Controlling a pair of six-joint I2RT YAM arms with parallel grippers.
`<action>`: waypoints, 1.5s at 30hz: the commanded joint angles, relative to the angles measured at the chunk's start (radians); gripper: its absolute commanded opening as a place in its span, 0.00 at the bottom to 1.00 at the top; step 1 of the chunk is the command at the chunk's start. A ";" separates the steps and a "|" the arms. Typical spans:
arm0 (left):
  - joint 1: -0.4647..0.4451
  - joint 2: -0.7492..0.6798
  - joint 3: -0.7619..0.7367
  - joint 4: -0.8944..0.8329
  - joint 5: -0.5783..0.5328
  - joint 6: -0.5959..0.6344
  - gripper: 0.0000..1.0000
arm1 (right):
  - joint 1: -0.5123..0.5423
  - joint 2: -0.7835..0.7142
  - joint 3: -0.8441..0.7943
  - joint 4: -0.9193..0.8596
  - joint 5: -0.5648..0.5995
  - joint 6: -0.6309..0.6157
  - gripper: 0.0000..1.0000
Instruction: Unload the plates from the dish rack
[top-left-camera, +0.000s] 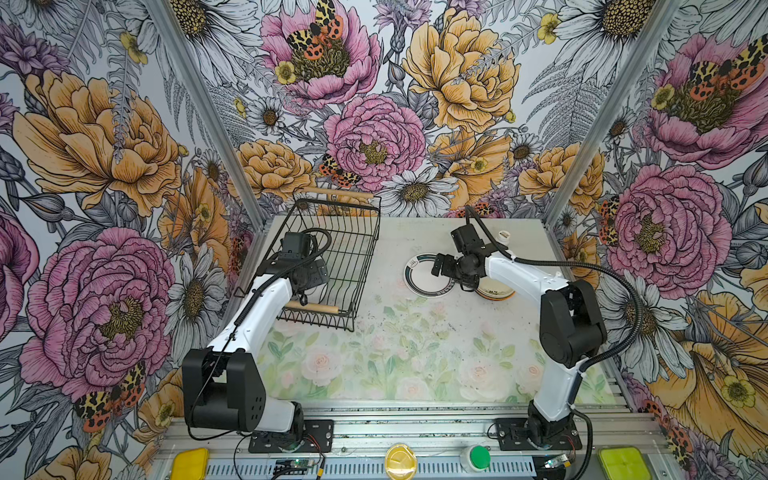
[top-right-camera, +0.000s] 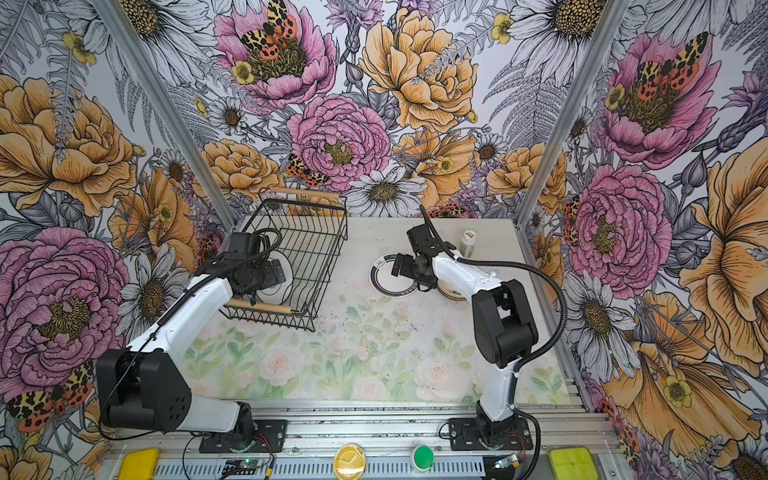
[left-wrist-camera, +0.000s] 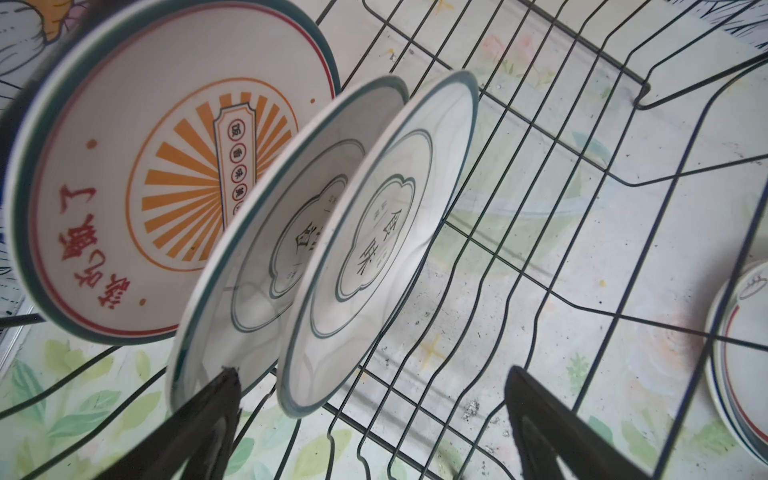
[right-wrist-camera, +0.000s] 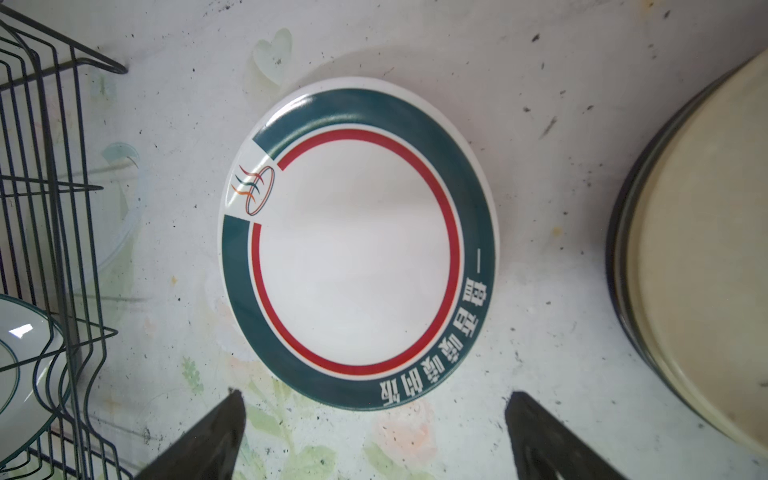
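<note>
Floral tabletop (top-left-camera: 415, 353). Left gripper (left-wrist-camera: 372, 370) spread wide inside rack (top-left-camera: 353, 249), nearest plate (left-wrist-camera: 374, 249) standing on edge just ahead; right gripper (right-wrist-camera: 374, 394) spread, empty, above flat plate (right-wrist-camera: 353, 257).

Right claw (right-wrist-camera: 374, 399), spread wide, hangs over a green-rimmed plate (right-wrist-camera: 357, 257) between dish rack (right-wrist-camera: 50, 208) and cream plate (right-wrist-camera: 698, 270).

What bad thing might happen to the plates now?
1. The front plate, middle plate and sunburst plate lean close together in the dish rack. The open left gripper sits right by them; grabbing one, it might bump its neighbour and set them clattering.
2. The open right gripper hangs over the green-rimmed plate lying flat near a stack. If it dips, a finger may shove that plate into the stack.
</note>
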 joint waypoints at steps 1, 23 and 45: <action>0.004 0.008 0.033 -0.006 0.006 0.025 0.99 | -0.006 -0.050 0.000 -0.001 -0.013 -0.021 0.99; 0.010 0.089 0.031 0.069 -0.068 0.060 0.78 | -0.046 -0.075 -0.029 0.007 -0.040 -0.047 0.99; 0.017 0.110 0.028 0.100 -0.035 0.081 0.45 | -0.067 -0.135 -0.100 0.011 -0.037 -0.049 0.99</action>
